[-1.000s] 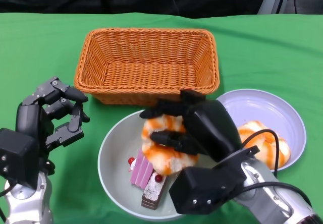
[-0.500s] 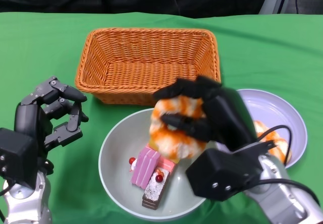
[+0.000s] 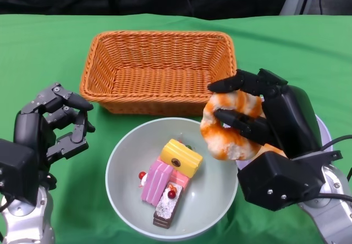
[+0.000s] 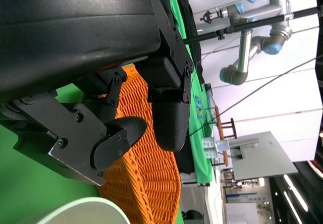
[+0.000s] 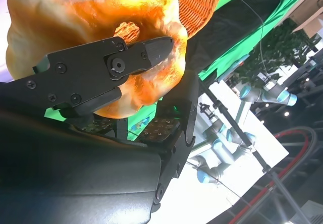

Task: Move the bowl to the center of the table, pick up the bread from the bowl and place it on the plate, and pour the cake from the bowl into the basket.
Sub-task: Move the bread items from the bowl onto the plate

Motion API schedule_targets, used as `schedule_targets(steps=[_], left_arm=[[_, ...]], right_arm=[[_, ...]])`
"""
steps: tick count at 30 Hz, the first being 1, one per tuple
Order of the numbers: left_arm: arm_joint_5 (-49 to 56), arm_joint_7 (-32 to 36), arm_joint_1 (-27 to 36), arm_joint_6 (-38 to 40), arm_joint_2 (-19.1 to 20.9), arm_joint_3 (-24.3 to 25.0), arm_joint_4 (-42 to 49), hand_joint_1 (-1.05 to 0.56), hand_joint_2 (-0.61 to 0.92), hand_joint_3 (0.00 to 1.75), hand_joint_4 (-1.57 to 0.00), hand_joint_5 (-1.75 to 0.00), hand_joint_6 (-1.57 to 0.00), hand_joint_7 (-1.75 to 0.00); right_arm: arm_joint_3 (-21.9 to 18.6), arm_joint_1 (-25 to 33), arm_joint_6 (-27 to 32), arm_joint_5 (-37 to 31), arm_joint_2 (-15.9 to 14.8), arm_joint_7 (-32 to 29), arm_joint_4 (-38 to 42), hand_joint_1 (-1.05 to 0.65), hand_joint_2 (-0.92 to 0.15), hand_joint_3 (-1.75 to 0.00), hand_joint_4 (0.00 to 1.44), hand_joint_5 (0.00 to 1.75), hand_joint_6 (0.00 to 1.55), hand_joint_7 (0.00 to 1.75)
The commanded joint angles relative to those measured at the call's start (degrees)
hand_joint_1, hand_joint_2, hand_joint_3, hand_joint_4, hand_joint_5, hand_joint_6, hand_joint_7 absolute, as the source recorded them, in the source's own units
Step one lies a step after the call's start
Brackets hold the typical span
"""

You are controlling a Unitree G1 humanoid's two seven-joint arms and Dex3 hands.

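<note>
My right hand (image 3: 269,120) grips an orange-glazed bread ring (image 3: 230,124) in the air, over the right rim of the grey-green bowl (image 3: 127,156) and beside the plate (image 3: 324,137), most of which it hides. The right wrist view shows the bread (image 5: 86,12) up close, clamped between the fingers (image 5: 101,67). Cake pieces lie in the bowl: a yellow one (image 3: 181,157), a pink one (image 3: 157,181) and a dark slice (image 3: 166,205). The orange wicker basket (image 3: 159,71) stands just behind the bowl. My left hand (image 3: 52,128) hovers left of the bowl, fingers curled around nothing.
A green cloth (image 3: 49,57) covers the table up to a dark backdrop at the far edge. The left wrist view shows the basket's wall (image 4: 151,183) and the bowl's rim (image 4: 81,211) close to my left hand.
My right hand has lifted the bread out of the bowl and carried it to the right. The cake pieces beneath are now uncovered. The left hand has stayed put.
</note>
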Motion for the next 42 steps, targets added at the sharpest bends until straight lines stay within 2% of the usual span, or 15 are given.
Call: schedule_targets(steps=[1, 4, 8, 12, 18, 24, 31, 42], left_arm=[[-0.6, -0.7, -0.6, -0.4, 1.4, 0.4, -0.2, -0.01, 0.54, 1.13, -0.8, -1.56, -0.81, -1.31], [-0.2, -0.3, -0.5, -0.3, 1.6, 0.3, -0.3, -0.01, 0.53, 1.15, -0.81, -1.56, -0.81, -1.31], [-0.8, -0.8, -0.3, 0.2, 1.4, 0.4, -0.8, 0.0, 0.52, 1.16, -0.81, -1.56, -0.81, -1.32], [-0.7, -1.0, -0.4, -0.1, 1.6, 0.4, -0.3, -0.01, 0.51, 1.18, -0.79, -1.57, -0.8, -1.33], [-1.0, -1.5, -0.4, -0.3, 1.7, 0.7, 0.1, -0.01, 0.51, 1.19, -0.79, -1.57, -0.8, -1.33], [-0.6, -1.6, -0.2, -0.8, 1.8, 0.6, 0.0, -0.01, 0.51, 1.18, -0.8, -1.57, -0.8, -1.33], [-0.6, -1.6, -0.1, -0.1, 1.8, 0.6, -0.3, -0.01, 0.52, 1.17, -0.79, -1.57, -0.81, -1.32], [0.9, -0.6, 0.1, -1.0, 2.1, 0.1, -0.1, -0.01, 0.53, 1.15, -0.79, -1.57, -0.8, -1.32]], right_arm=[[-5.2, 1.4, 0.9, 2.6, -2.1, -0.7, -3.0, -0.24, -0.92, -0.06, 0.7, 1.67, 0.86, 0.77], [-7.1, 2.0, 1.3, 3.0, -2.9, -0.2, -3.6, -0.24, -0.92, -0.07, 0.69, 1.74, 0.85, 0.78], [-9.0, 3.2, 2.5, 2.4, -4.3, -0.1, -3.6, -0.26, -0.92, -0.09, 0.67, 1.74, 0.84, 0.78], [-10.8, 3.8, 0.9, 3.4, -6.1, -1.0, -0.1, -0.23, -0.92, -0.08, 0.68, 1.74, 0.84, 0.76], [-12.0, 3.4, -0.4, 3.7, -7.6, -2.0, 4.3, -0.19, -0.92, -0.05, 0.68, 1.74, 0.86, 0.74], [-12.6, 2.9, 0.9, 4.0, -8.1, -2.1, 7.1, -0.21, -0.92, -0.04, 0.68, 1.73, 0.87, 0.69], [-11.3, 1.8, 3.6, 2.7, -8.0, -1.9, 7.9, -0.21, -0.92, -0.03, 0.67, 1.68, 0.9, 0.6], [-7.9, -4.1, 7.2, 1.2, -6.4, -2.4, 15.0, -0.24, -0.92, -0.05, 0.64, 1.65, 0.95, 0.49]])
